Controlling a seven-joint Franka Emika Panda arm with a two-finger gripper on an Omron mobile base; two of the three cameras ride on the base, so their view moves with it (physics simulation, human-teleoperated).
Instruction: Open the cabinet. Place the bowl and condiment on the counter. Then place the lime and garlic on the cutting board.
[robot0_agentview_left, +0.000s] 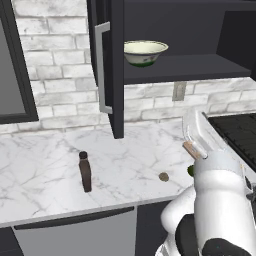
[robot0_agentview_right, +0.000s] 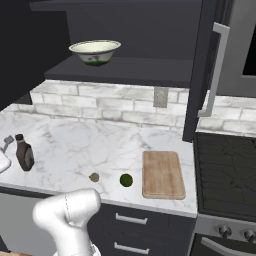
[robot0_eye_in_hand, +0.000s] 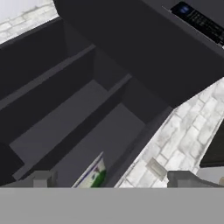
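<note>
The black cabinet (robot0_agentview_left: 117, 70) is open, and its doors stick out toward us. The bowl (robot0_agentview_right: 95, 52) sits on the dark shelf inside. It is cream white with a green band low down.

In the hand view the pincer (robot0_eye_in_hand: 111, 179) is open wide and holds nothing. Its two small light grey tips stand far apart at the bottom of that view. It looks up into the cabinet. A bit of the bowl's rim (robot0_eye_in_hand: 94, 175) peeks up between the two tips, at about 6 o'clock in that view, close to the tip on the left.

The white marble worktop (robot0_agentview_right: 75, 145) is below the cabinet. The brown condiment (robot0_agentview_right: 23, 152) bottle stands up on it at about 9 o'clock in the right base view. The garlic (robot0_agentview_right: 94, 177) is a tiny tan lump near the front edge. The lime (robot0_agentview_right: 126, 180) lies just beside it, toward 3 o'clock. The cutting board (robot0_agentview_right: 162, 174) lies flat just past the lime, next to the black stove (robot0_agentview_right: 227, 175). The lime and the garlic are both off the board.

A white brick wall (robot0_agentview_right: 100, 105) runs behind the worktop.
</note>
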